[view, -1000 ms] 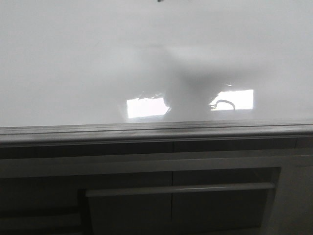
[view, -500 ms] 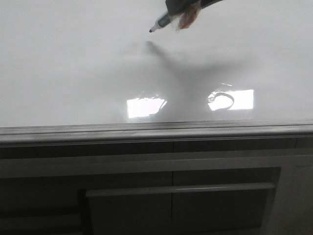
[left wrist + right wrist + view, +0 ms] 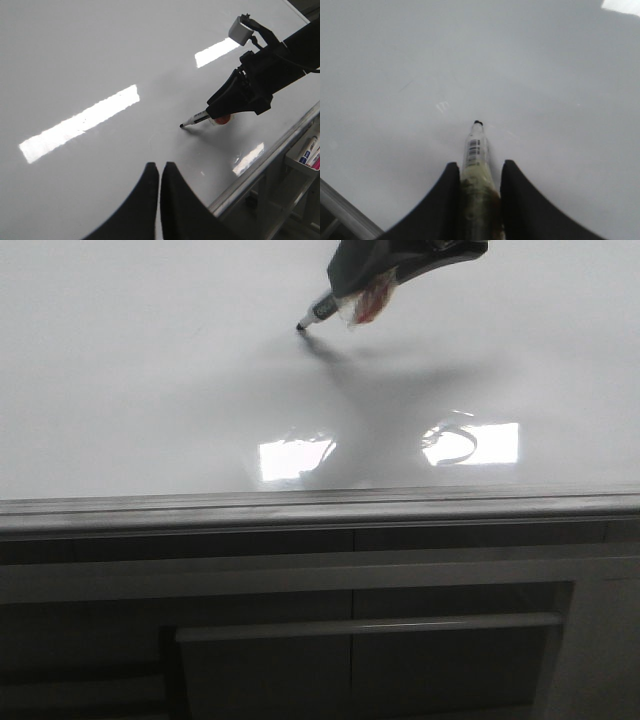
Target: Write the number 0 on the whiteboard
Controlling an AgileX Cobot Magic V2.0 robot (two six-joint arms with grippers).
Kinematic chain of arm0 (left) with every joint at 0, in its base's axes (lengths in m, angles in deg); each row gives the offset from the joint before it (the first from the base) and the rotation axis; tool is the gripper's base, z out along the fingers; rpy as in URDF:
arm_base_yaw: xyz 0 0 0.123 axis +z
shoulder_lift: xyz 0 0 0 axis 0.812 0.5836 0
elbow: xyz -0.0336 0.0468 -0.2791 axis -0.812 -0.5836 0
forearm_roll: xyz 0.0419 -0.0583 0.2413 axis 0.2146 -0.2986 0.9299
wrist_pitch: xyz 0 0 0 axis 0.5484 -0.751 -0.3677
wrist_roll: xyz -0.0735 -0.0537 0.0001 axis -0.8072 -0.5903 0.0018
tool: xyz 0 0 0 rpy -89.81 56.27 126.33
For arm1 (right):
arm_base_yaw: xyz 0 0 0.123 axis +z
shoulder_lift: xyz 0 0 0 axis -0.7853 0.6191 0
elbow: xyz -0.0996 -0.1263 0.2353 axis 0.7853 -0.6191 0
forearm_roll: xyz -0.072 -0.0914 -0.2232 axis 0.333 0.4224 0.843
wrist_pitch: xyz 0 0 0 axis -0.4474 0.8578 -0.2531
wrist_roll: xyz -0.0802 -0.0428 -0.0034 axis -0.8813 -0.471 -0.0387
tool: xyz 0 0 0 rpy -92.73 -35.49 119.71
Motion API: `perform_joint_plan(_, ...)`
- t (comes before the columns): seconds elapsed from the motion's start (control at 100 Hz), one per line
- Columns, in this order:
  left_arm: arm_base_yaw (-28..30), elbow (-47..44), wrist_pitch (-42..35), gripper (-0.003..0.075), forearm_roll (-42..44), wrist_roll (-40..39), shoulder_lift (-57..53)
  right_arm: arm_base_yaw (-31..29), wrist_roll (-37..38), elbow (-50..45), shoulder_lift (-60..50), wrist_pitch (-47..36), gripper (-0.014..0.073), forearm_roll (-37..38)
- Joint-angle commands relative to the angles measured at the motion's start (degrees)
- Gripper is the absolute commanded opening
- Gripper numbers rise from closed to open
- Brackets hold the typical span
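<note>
While the right claw (image 3: pixel 477 175) is gripping a marker (image 3: pixel 322 309), its black tip is touching the whiteboard (image 3: pixel 140 380) (glossy, bare there). The left claw (image 3: pixel 159 176) is hovering nearby, pinched together and holding nothing.

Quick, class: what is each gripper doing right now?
Left gripper: jaws shut, holding nothing.
Right gripper: shut on the black-tipped white marker.
</note>
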Motion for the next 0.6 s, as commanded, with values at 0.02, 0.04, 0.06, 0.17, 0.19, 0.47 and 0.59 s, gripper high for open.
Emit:
perform_joint_plan(0.02,-0.3,1.3,-4.0,-0.0020,1.6,-0.6,0.6,-0.3,0.1,1.9,-1.1,-3.3,-0.0048,-0.4)
perform_joint_plan(0.04,-0.3,1.3,-4.0,-0.0020,1.6,-0.6,0.6,-0.3,0.1,1.9,-1.1,-3.0,-0.0048,-0.4)
perform_joint_plan(0.06,-0.3,1.3,-4.0,-0.0020,1.6,-0.6,0.6,-0.3,0.1,1.9,-1.1,-2.6,-0.0048,-0.4)
perform_joint_plan(0.17,-0.3,1.3,-4.0,-0.0020,1.6,-0.6,0.6,-0.3,0.1,1.9,-1.1,-0.8,-0.0048,-0.4)
perform_joint_plan(0.19,-0.3,1.3,-4.0,-0.0020,1.6,-0.6,0.6,-0.3,0.1,1.9,-1.1,-0.5,-0.0048,-0.4)
perform_joint_plan(0.47,-0.3,1.3,-4.0,-0.0020,1.6,-0.6,0.6,0.3,0.1,1.9,-1.1,3.5,-0.0048,-0.4)
perform_joint_plan(0.59,-0.3,1.3,-4.0,-0.0020,1.6,-0.6,0.6,1.0,0.1,1.9,-1.1,5.4,-0.0048,-0.4)
